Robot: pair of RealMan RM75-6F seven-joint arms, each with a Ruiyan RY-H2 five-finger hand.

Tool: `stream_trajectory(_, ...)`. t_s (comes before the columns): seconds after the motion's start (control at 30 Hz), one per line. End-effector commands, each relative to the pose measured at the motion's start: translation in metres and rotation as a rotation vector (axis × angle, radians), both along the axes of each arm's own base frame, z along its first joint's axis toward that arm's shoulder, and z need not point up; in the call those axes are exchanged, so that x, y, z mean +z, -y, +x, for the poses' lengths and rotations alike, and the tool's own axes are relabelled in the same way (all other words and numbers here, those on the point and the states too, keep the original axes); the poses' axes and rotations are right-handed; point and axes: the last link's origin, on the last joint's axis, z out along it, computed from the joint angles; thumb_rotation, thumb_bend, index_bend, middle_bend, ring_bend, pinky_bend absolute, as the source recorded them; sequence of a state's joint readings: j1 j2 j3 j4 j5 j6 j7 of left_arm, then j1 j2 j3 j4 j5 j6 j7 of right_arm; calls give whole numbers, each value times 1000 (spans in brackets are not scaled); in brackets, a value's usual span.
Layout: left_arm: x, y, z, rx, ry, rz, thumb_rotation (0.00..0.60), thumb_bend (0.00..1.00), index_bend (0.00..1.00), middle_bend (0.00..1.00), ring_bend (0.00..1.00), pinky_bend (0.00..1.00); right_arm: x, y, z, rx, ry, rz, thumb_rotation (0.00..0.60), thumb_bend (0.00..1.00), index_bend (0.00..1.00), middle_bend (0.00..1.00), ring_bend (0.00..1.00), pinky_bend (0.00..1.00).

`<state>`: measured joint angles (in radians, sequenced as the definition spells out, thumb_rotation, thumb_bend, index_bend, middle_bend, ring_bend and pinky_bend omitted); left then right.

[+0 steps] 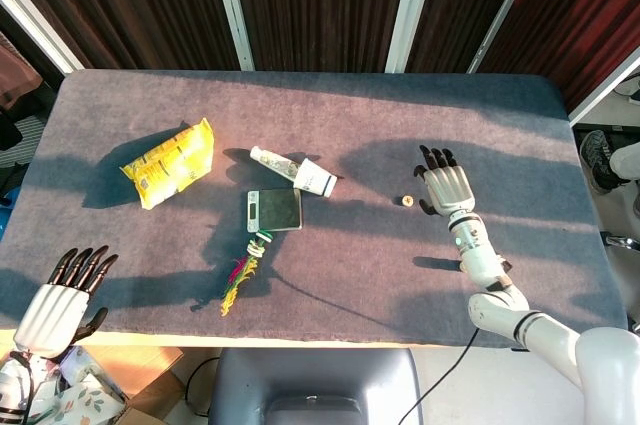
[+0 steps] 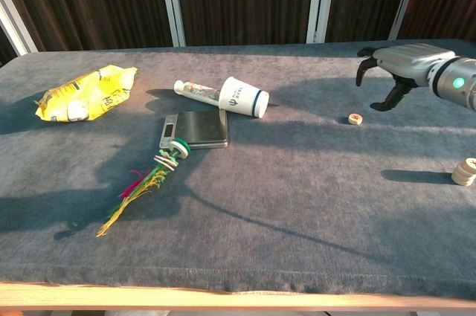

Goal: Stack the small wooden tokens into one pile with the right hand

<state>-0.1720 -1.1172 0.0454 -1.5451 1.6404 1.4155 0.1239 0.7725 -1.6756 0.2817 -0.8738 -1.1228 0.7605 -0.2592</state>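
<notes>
Grey felt table (image 1: pixel 330 105) before dark slatted panels, right hand (image 1: pixel 447 186) spread and empty just beside lone token (image 1: pixel 407 201), token pile (image 2: pixel 465 172) near right edge, left hand (image 1: pixel 62 300) spread at near-left edge, chip bag (image 1: pixel 170 161), cup (image 1: pixel 315 179), tube (image 1: pixel 272 160), scale (image 1: pixel 274 210), tassel (image 1: pixel 240 280) well apart to the left.

This looks like a robot test room or lab, though little of the room shows. A worktop (image 1: pixel 120 105) under grey felt carries unrelated odds and ends: a yellow snack bag (image 1: pixel 170 162), a small digital scale (image 1: pixel 274 210), a paper cup (image 1: pixel 316 179). Dark slatted panels (image 2: pixel 245 0) with white posts stand behind.
</notes>
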Motion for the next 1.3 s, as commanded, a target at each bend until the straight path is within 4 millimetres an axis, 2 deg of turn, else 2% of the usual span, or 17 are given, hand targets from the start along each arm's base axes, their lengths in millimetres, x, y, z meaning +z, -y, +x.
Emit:
stream_trajectory(0.03,2,0,0,1,2,6,600,370,0,0,0,43,-11,4,7,0,-15,21,600,421,463,24,0,0)
stream_trajectory(0.43,5,0,0,-1,10,13,600,370,0,0,0,43,-31,5,-2,-20,-68,61,600,422,507,20,0,0)
stream_trajectory(0.73,4,0,0,-2,8,10,600,371,0,0,0,43,-34,7,-2,-23,-51,61,600,438,572,18,0,0)
stream_trajectory(1.0,5,0,-1,-2,7,11,600,369,0,0,0,43,-37,9,-2,-32,-51,67,600,476,589,18,0,0)
stream_trajectory(1.3,6,0,0,-6,9,12,600,369,0,0,0,43,-36,5,-1,-12,-41,67,600,526,680,21,0,0)
